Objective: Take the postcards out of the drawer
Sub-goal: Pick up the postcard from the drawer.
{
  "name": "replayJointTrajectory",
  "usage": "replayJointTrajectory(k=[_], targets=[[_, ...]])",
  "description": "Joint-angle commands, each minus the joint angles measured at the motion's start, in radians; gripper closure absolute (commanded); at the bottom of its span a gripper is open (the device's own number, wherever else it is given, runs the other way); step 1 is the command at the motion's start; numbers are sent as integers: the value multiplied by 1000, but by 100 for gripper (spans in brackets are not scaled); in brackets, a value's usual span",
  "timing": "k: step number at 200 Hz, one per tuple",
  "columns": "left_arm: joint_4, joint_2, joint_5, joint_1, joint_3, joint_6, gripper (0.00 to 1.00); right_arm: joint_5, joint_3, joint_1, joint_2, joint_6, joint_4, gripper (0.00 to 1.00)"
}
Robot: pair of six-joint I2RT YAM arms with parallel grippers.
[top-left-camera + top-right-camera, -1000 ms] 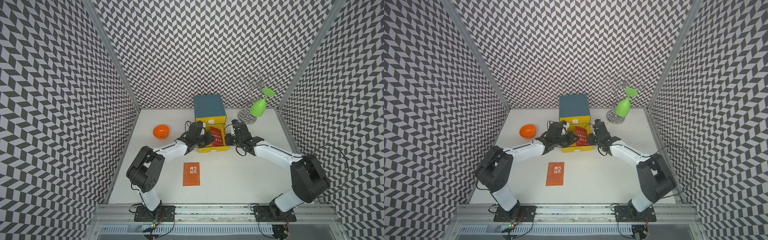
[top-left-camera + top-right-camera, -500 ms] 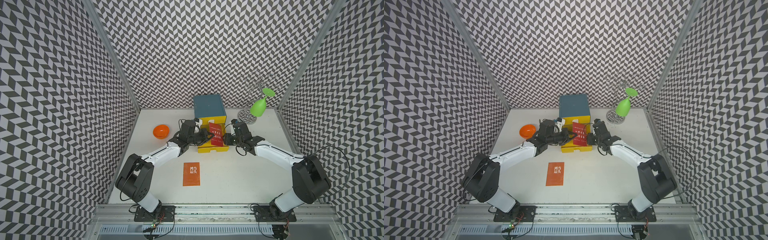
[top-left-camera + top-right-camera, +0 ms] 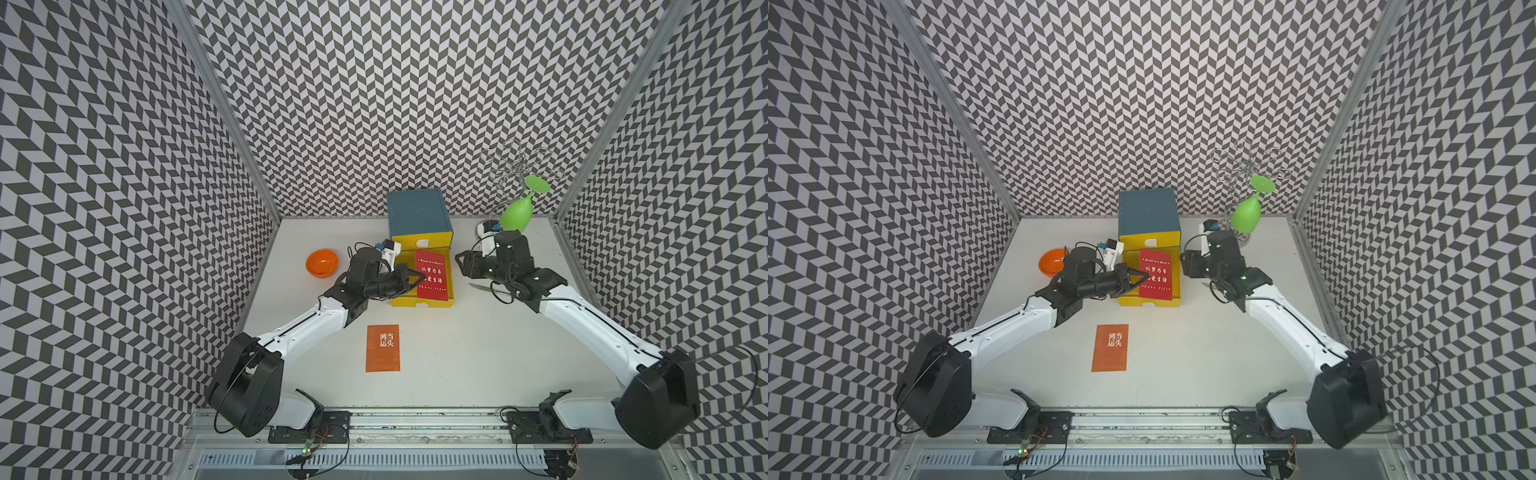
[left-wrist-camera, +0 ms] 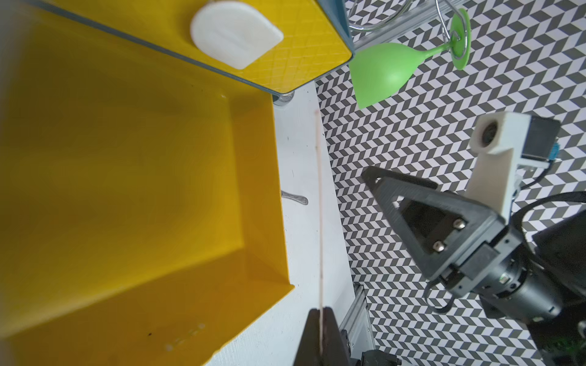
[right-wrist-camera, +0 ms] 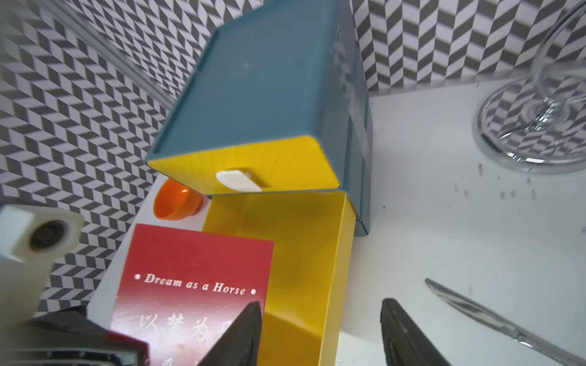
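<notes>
The yellow drawer (image 3: 419, 304) (image 3: 1148, 304) stands pulled out of the teal cabinet (image 3: 417, 212), and its floor (image 4: 126, 190) shows bare. A red postcard (image 3: 432, 280) (image 3: 1156, 279) (image 5: 193, 285) with white lettering hovers face up over the drawer. My left gripper (image 3: 421, 277) (image 3: 1145, 276) (image 4: 322, 329) is shut on its left edge; in the left wrist view the card (image 4: 318, 206) is a thin edge-on line. My right gripper (image 3: 460, 264) (image 3: 1185, 264) (image 5: 320, 336) is open just right of the drawer, holding nothing. An orange postcard (image 3: 382, 348) (image 3: 1110, 348) lies on the table in front.
An orange bowl (image 3: 322, 262) sits left of the cabinet. A green glass (image 3: 517, 212) hangs upside down on a wire rack (image 3: 515, 166) at the back right. A table knife (image 3: 490, 287) (image 5: 494, 320) lies right of the drawer, under my right wrist. The upper drawer front (image 3: 422, 241) is shut.
My right gripper has opened and drawn back to the right of the drawer. The red postcard has gone from tilted to lying flat over the drawer, now held by the left gripper alone.
</notes>
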Motion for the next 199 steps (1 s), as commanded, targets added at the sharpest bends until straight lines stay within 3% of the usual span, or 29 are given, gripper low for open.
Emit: replayJointTrajectory(k=[1,62,119,135,164,183,199], targets=[[35,-32,35,-2,-5,34,100,-119,-47,-38,-76,-40,41,38],[227,-45,196,5,-29,30,100,-565,-184,-70,-156,-47,146,37],[344,-55,278,4,-62,25,100,-798,-246,-73,-169,39,285,40],[364,-53,297,-1,-72,16,100,-832,-253,-72,-169,68,316,48],[385,-56,294,-13,-105,-4,100,-841,-282,-73,-189,111,360,76],[398,-70,280,-16,-129,-19,100,-820,-304,-73,-215,132,362,90],[397,-86,271,-19,-146,-23,94,-818,-332,-73,-241,158,381,98]])
